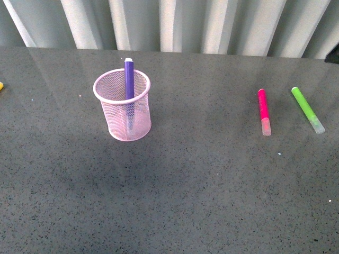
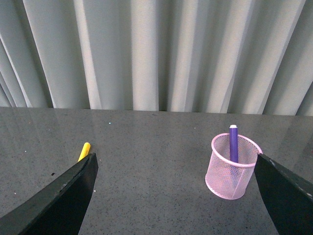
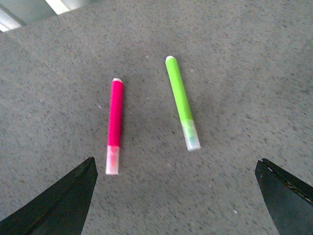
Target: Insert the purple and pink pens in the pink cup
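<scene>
Two pens belong to the job. The purple pen (image 1: 128, 76) stands almost upright inside the pink cup (image 1: 114, 119), its end poking above the rim, on the left part of the grey table (image 1: 185, 190). The pink pen (image 1: 263, 108) lies flat well to the right, cap toward the robot, with only bare tabletop between it and the cup. Just beside it, not touching, lies a lime-green marker (image 1: 307, 108). A yellow pen (image 2: 84, 151) lies near the table's left edge. A pale curtain (image 1: 175, 24) hangs behind. The left gripper (image 2: 175, 156) is spread wide, holding nothing, and faces the cup. The right gripper (image 3: 176, 160) is equally wide and empty above the pink pen and green marker.
</scene>
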